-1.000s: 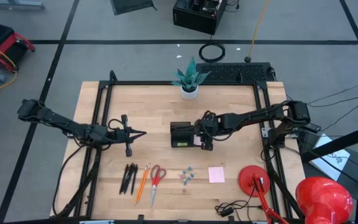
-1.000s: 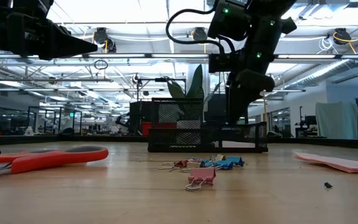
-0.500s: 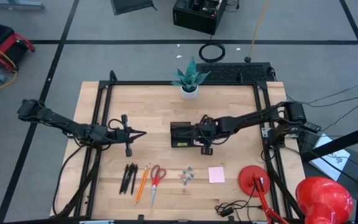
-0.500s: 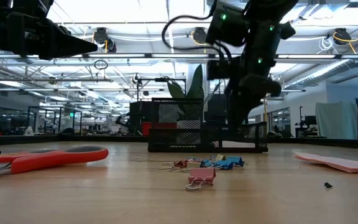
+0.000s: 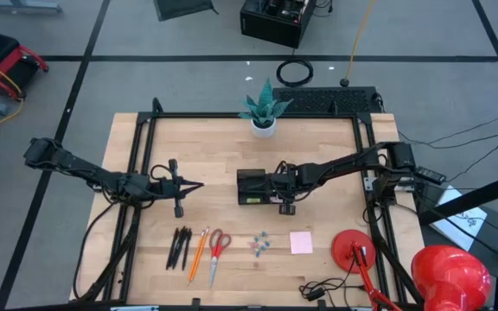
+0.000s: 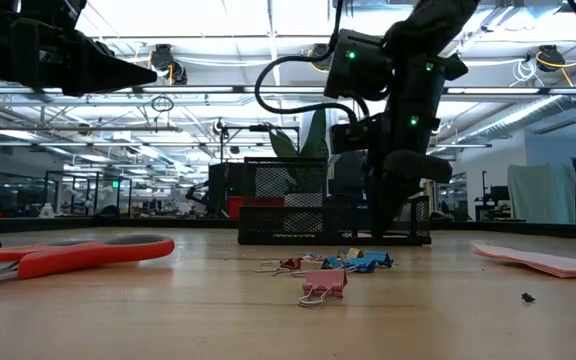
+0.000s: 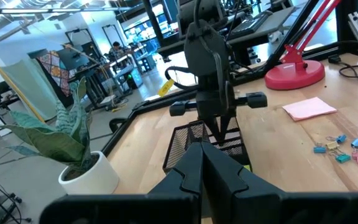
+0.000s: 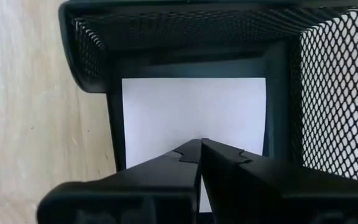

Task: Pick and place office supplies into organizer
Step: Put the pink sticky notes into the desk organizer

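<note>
The black mesh organizer point(image 5: 251, 187) stands mid-table, with a white sheet point(image 8: 166, 118) on the floor of one compartment. My right gripper point(image 8: 201, 143) is shut and points down into that compartment from above point(image 5: 272, 187). My left gripper point(image 5: 195, 184) is shut and holds nothing, hovering left of the organizer. Black pens point(image 5: 178, 248), two orange pencils point(image 5: 199, 253), red-handled scissors point(image 5: 217, 250), small clips point(image 5: 260, 244) and a pink sticky-note pad point(image 5: 301, 243) lie flat in a row near the front edge. My right gripper has its shut fingertips just over the white sheet point(image 8: 194, 134) inside the organizer, pointing down from above. I cannot tell whether they touch the sheet. Nothing shows between the fingers.
A white plant pot point(image 5: 264, 127) stands behind the organizer at the far edge. A red lamp base point(image 5: 353, 249) and a cable point(image 5: 318, 289) sit at the near right. Bare wood lies between the organizer and the row of supplies.
My right gripper has shut and moved down a little, staying over the organizer. The organizer and the supplies have kept their places.
</note>
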You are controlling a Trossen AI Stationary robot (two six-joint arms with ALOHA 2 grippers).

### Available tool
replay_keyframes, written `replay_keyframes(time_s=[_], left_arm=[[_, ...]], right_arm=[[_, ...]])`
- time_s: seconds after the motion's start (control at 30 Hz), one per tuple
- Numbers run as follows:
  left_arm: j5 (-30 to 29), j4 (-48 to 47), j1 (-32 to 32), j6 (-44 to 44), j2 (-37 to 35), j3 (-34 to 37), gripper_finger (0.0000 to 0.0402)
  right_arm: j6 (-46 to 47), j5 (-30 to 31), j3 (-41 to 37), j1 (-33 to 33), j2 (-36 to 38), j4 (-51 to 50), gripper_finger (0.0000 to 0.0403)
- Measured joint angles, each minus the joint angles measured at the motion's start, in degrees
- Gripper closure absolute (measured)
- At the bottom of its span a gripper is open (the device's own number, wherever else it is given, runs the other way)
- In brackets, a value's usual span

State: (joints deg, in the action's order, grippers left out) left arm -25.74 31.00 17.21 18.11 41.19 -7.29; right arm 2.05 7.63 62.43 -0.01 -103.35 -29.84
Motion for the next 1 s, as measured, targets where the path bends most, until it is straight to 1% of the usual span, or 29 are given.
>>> replay_keyframes(time_s=[0.13,0.3,0.5,0.57,0.73,0.8,0.87,1.0], left_arm=[[0.09,0.02,0.02,-0.04,0.0,0.0,0.0387],[0.17,0.01,0.01,-0.24,0.0,0.0,0.0387],[0.17,0.02,0.02,-0.24,0.0,0.0,0.0387],[0.17,0.02,0.0,-0.24,0.0,0.0,0.0387],[0.17,0.02,0.0,-0.17,0.0,0.0,0.0387],[0.17,0.02,0.0,-0.26,0.0,0.0,0.0387],[0.17,0.02,0.02,-0.31,0.0,0.0,0.0387],[0.17,0.04,0.02,-1.34,0.01,0.0,0.0387]], right_arm=[[0.04,-0.12,-0.21,0.0,2.55,-0.62,0.0402],[0.25,2.5,-0.17,0.62,5.71,0.14,0.0397],[1.79,2.59,-0.17,3.1,10.36,1.85,0.04],[1.87,0.63,-0.17,5.12,12.13,1.78,0.0402],[3.52,-8.18,-0.08,11.78,14.89,2.68,0.0401],[2.49,-9.44,-0.08,14.75,14.9,2.34,0.0402],[1.1,-9.47,-0.08,17.23,14.88,0.97,0.0402],[-2.63,-11.51,-0.1,19.5,14.31,-0.19,0.0389]])
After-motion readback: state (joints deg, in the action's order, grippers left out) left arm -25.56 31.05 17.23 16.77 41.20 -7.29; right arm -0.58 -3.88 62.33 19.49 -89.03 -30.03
